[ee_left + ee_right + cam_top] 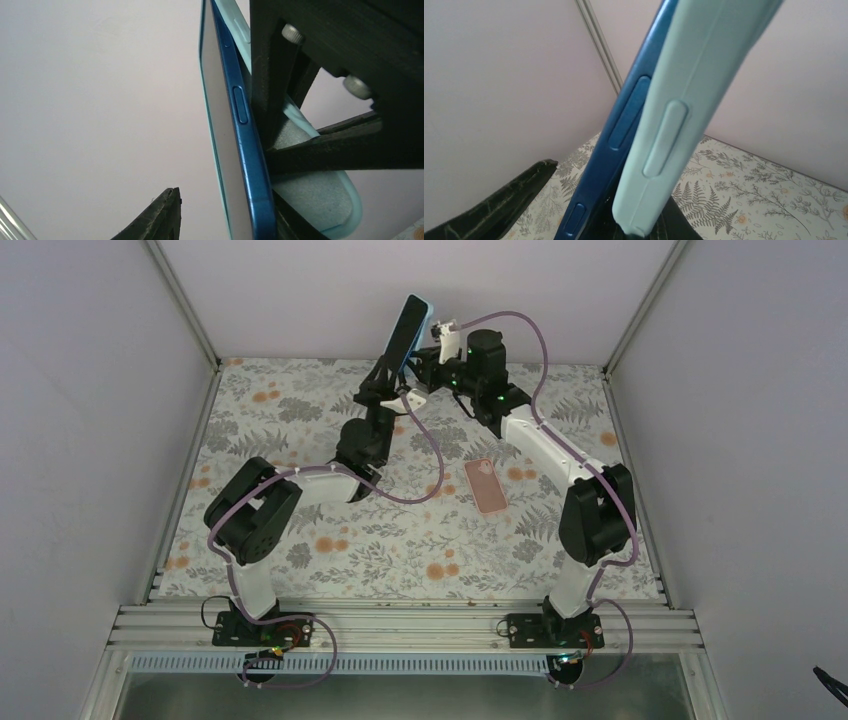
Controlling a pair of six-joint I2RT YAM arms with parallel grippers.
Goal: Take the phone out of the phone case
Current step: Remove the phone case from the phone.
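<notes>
Hovering above the far end of the table [300, 540], the phone [245, 150] sits partly peeled out of the teal phone case [684, 100]. The right gripper [425, 355] is clamped on the case's rim. The left gripper [393, 375] straddles the phone's lower end, its jaws apart, with a gap on the screen side.

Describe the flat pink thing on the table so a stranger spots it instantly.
Start at the floral table. Right of its middle, just inside the right arm, lies a pink phone-shaped slab. It alone lies flat; the blue phone and its pale case are held aloft.
</notes>
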